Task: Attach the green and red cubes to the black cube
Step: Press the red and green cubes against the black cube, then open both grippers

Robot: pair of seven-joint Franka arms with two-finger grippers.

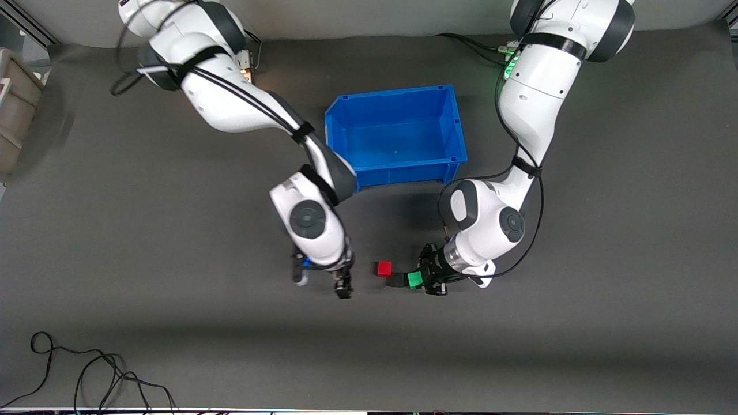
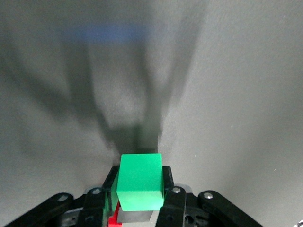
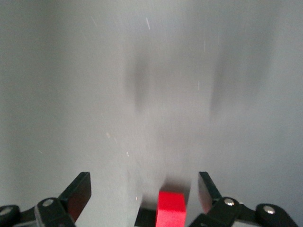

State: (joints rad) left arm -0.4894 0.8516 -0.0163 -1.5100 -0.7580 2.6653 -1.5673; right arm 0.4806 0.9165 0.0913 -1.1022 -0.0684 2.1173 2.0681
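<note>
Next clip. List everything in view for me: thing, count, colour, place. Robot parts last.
green cube: 1, bright green, held in the left gripper, touching the black cube
black cube: 1, black, between the green and red cubes
red cube: 1, bright red, on the mat beside the black cube, toward the right arm's end
bin: 1, blue, farther from the front camera than the cubes
mat: 1, dark grey, covers the table
cable: 1, black, looped at the mat's near edge, toward the right arm's end
left gripper: 1, black, jaws shut on the green cube
right gripper: 1, black, jaws open, raised over the mat beside the red cube
</note>
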